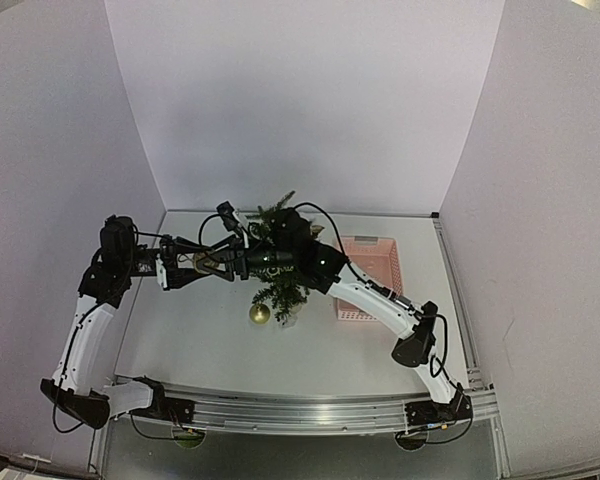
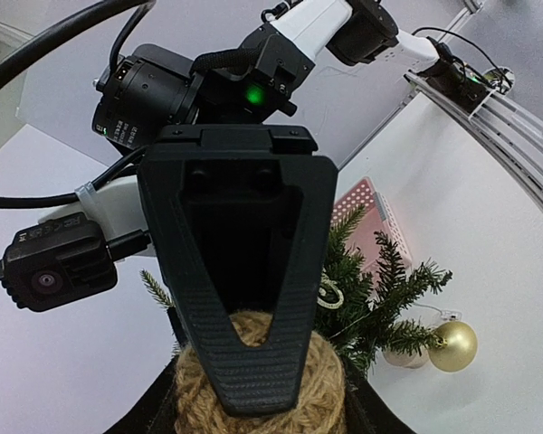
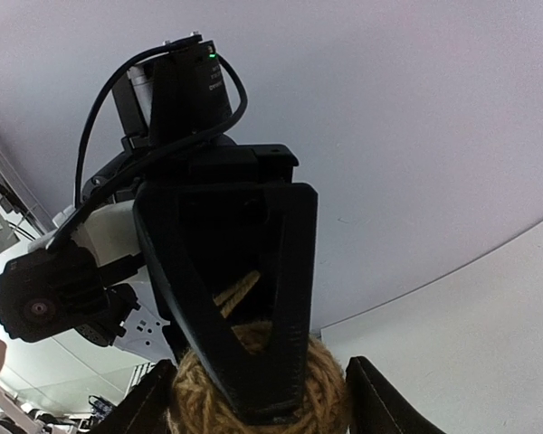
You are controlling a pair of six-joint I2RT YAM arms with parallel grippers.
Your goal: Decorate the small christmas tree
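Observation:
A ball of brown twine (image 2: 317, 384) hangs in the air between both grippers, left of the small christmas tree (image 1: 280, 285). My left gripper (image 1: 212, 265) is shut on it, its fingers pressed against both sides in the left wrist view. From the right, my right gripper (image 1: 232, 262) reaches across the tree. Its fingers (image 3: 376, 402) stand round the twine ball (image 3: 195, 402), with a thin gap on one side. The tree (image 2: 380, 289) stands on a pale base (image 2: 407, 357) and has a small ring ornament on a branch.
A gold bauble (image 1: 259, 313) lies on the table beside the tree's base, also showing as the gold bauble (image 2: 453, 345). A pink basket (image 1: 372, 270) stands right of the tree. White walls close in the table on three sides.

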